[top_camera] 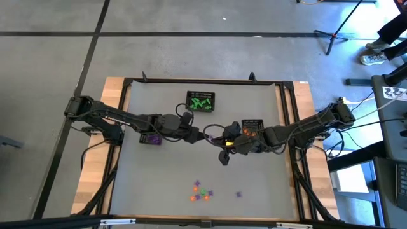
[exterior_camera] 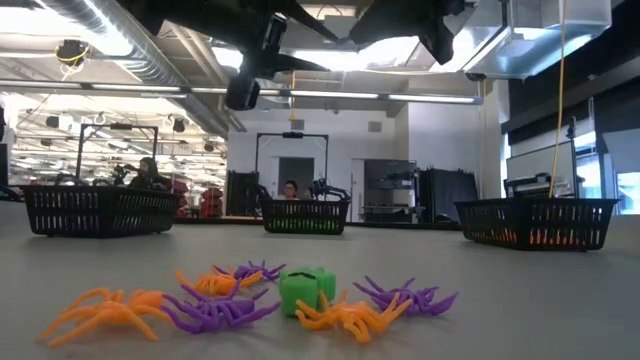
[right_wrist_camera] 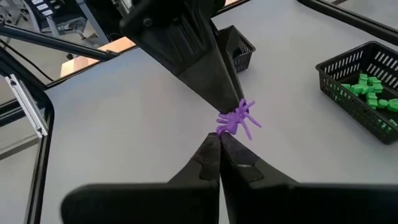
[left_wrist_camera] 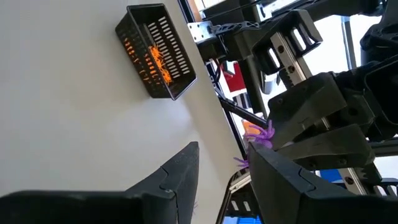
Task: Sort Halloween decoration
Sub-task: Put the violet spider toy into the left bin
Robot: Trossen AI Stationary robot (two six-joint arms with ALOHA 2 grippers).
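I am meeting grippers mid-tabletop, right gripper pinching a purple spider, left gripper part open and empty just beside; light, springy legs, likely slippery.

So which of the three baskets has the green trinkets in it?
The black mesh basket at the middle of the table's far edge: green trinkets lie in it. The left-hand basket holds purple ones, the right-hand basket orange.
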